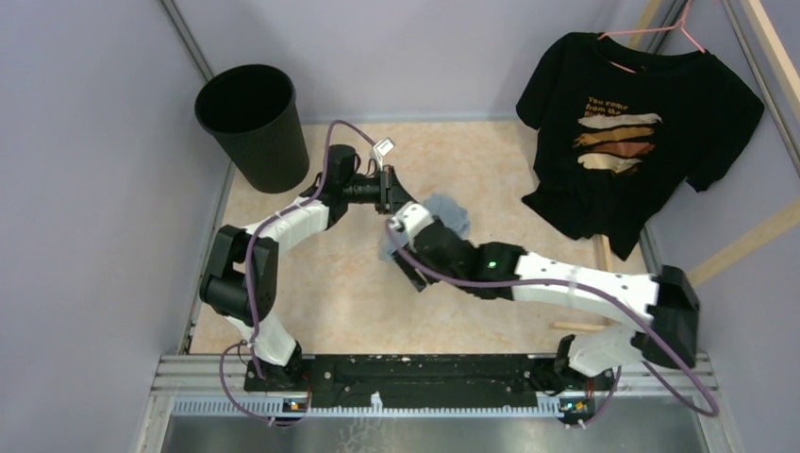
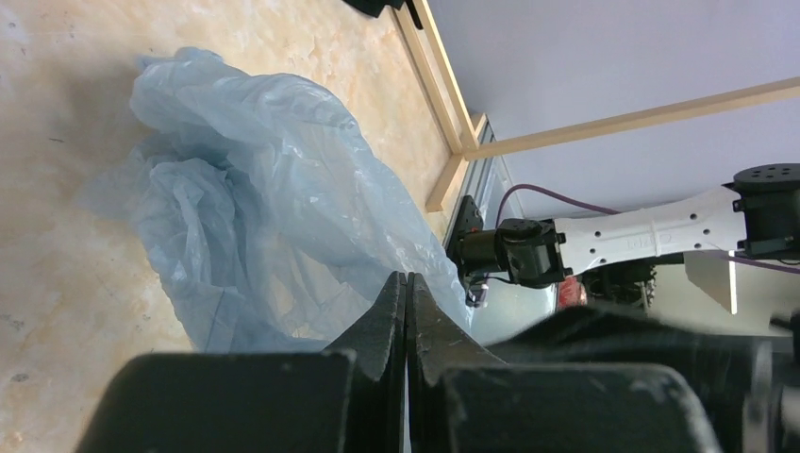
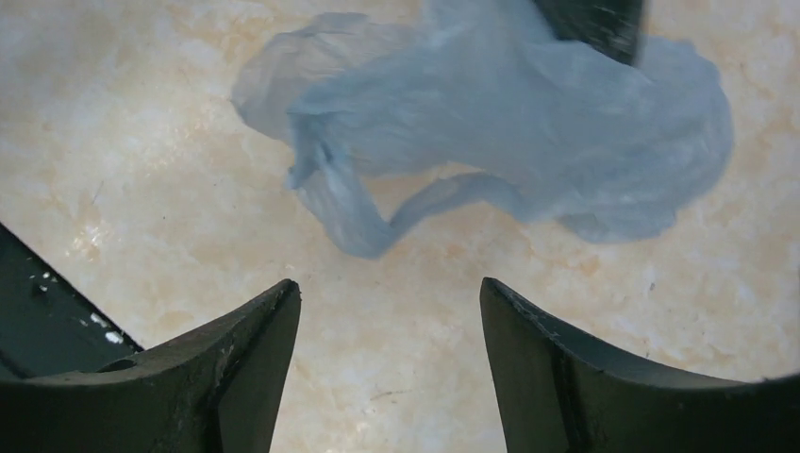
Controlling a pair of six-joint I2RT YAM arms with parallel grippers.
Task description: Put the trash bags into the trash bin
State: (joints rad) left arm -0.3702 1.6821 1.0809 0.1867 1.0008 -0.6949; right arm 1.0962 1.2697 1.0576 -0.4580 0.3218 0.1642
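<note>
At the far left corner the trash bin [image 1: 253, 123] stood upright on the desk [image 1: 491, 151], its mouth open and nothing showing inside, so it was ready to receive a drop from above. To its right, the left end effector [image 2: 407, 279] was fully closed. The trash bag [image 2: 264, 170] ran up into its tips, and the right wrist view showed the film drawn upward toward that dark end effector, so it appeared to have a pinch on a fold of the plastic. The rest of the pale blue bag lay crumpled on the desk near the middle, well apart from the bin. A pinch that narrow suits thin film, which bunches rather than offering an edge.

Just in front of the bag, the right end effector [image 3: 387, 283] hung over bare desk with its jaws spread wide and nothing between them. One handle loop trailed toward the gap but did not reach it. I judge it was moving in to grip the bag while the left arm, the nearer one to the bin, held it.

At the far right a black T-shirt [image 1: 632, 132] hung on a hanger [image 1: 681, 28], out of the way.
</note>
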